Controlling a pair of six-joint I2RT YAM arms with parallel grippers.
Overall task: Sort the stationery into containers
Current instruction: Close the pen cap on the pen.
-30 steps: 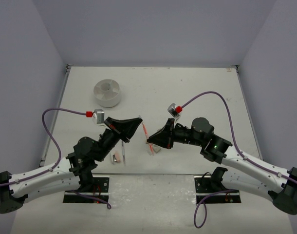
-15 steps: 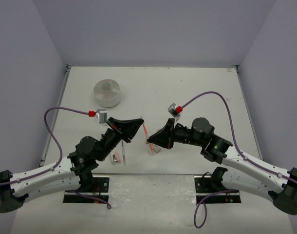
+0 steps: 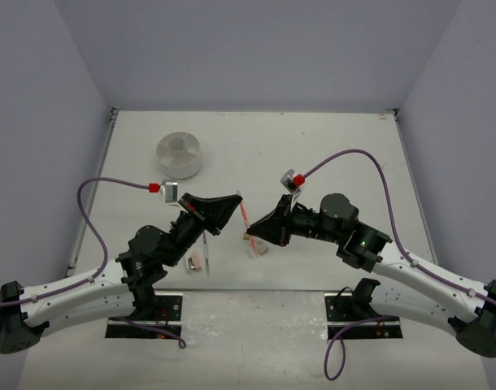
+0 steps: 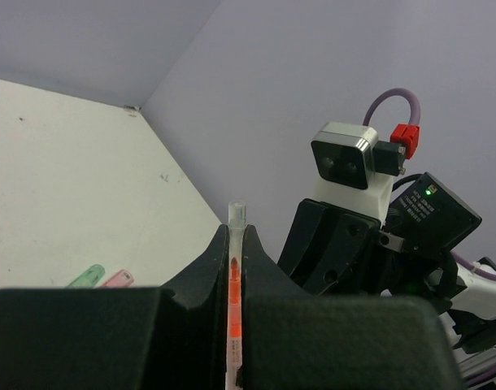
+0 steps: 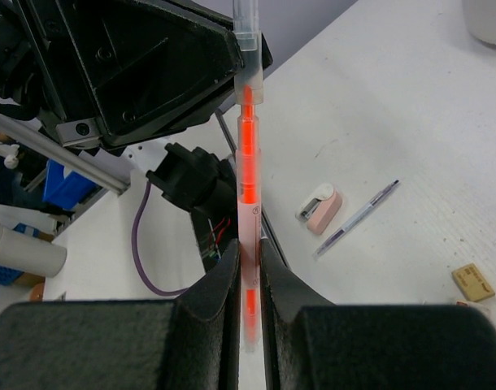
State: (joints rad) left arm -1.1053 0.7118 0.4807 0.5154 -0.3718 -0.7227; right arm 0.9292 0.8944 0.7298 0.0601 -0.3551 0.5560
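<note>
Clamping one orange pen between them, the two arms meet over the middle of the surface, with the pen held up off it and well apart from the white dish, which sits toward the back, left of centre, round and shallow, its inner dividers just visible from above. The left arm's fingers are closed tight on the pen, and only a short clear tip pokes out beyond them. The right arm's fingers are pressed against the barrel from both sides lower down, so most of its length stands free above them. The pen is thin, with a see-through barrel and a bright orange core running along the inside, and a paler, frosted collar sits near its upper end. From above it shows as an orange line slanting from the left fingers down past the right ones, its far end by the left arm and its near end by the right. Below it, in the right wrist view, a pink-and-white piece lies just beside a thin grey pen, and a tan eraser lies further right. In the left wrist view a green capsule piece and a pink capsule piece lie side by side, partly hidden behind the black finger body
</note>
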